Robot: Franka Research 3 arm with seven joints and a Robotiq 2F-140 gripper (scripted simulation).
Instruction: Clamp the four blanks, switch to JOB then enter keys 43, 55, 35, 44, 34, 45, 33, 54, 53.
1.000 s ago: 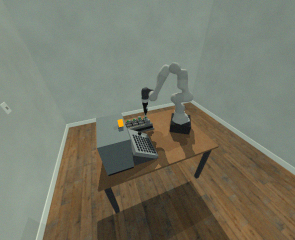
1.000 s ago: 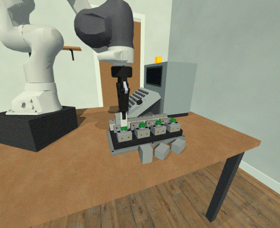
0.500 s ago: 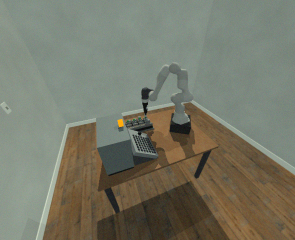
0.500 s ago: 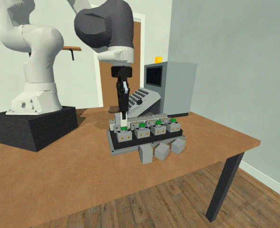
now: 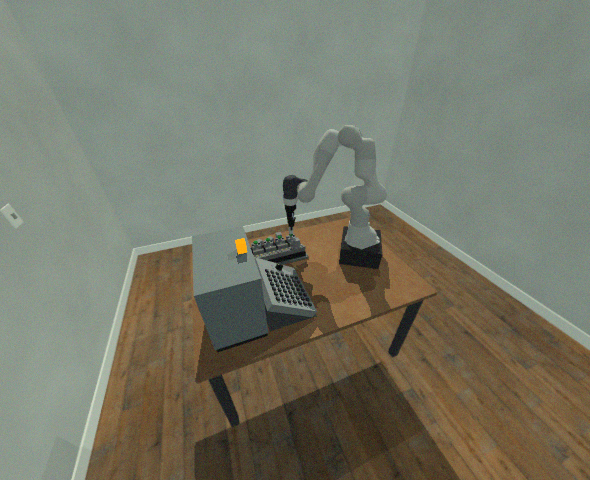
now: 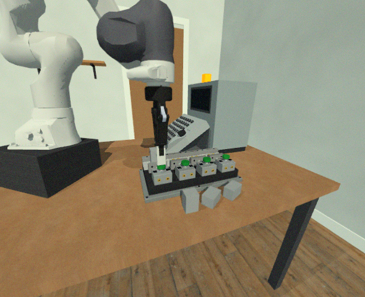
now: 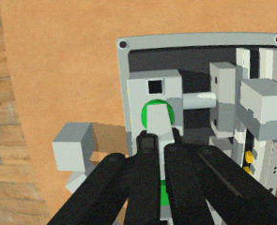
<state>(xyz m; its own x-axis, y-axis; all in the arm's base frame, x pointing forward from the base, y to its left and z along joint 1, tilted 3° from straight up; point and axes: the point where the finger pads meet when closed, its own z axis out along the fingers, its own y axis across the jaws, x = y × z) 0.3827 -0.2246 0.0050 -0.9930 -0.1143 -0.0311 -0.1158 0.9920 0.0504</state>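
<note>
My gripper (image 5: 291,229) (image 6: 161,159) (image 7: 157,119) is shut, its light tip over the near-end station's green valve (image 6: 161,167) (image 7: 146,113). Contact and valve depth cannot be told. A grey blank (image 6: 152,154) (image 7: 262,110) lies at that station's rails; whether it is clamped is unclear. The other green valves (image 6: 185,163) (image 6: 206,159) (image 6: 226,156) stand in a row. Three loose blanks (image 6: 190,200) (image 6: 211,197) (image 6: 232,190) lie on the table beside the fixture. The amber lamp (image 5: 240,245) (image 6: 206,78) is lit. The selector (image 5: 278,267) (image 6: 181,132) has an unreadable setting.
The sloped key panel (image 5: 309,312) (image 6: 198,127) stands behind the fixture (image 6: 163,197) (image 7: 190,39) in the exterior view, in front of the tall grey cabinet (image 5: 228,310) (image 6: 235,111). The robot's black base (image 5: 360,256) (image 6: 45,166) stands on the same table.
</note>
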